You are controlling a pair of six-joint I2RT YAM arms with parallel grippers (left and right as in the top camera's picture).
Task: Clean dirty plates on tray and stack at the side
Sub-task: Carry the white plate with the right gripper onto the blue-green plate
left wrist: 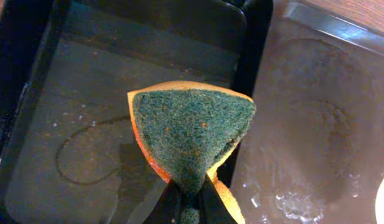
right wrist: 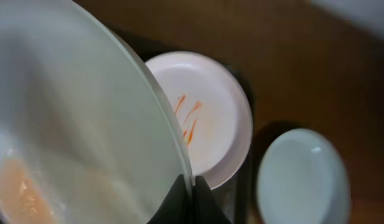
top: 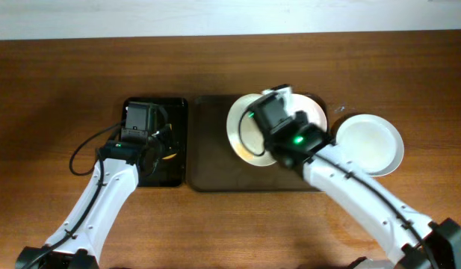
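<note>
Three plates: a tilted plate (top: 243, 138) over the brown tray (top: 211, 153), a streaked plate (right wrist: 213, 134) on it, and a bare plate (top: 372, 143) on the counter (top: 51, 90) at right. Two trays, counting the black tray (top: 178, 161) at left. One sponge (left wrist: 192, 127). Two pincers: left pincer (left wrist: 190, 198), right pincer (right wrist: 192, 190).

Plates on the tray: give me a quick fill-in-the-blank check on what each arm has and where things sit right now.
1. The left gripper is shut on a green and orange ____ above the black tray.
2. The right gripper grips the held plate by its ____.
3. The white plate lying on the brown tray has ____ streaks at its centre.
4. The third plate sits on the table to the ____ of the brown tray.

Missing words: sponge; rim; orange; right.
</note>
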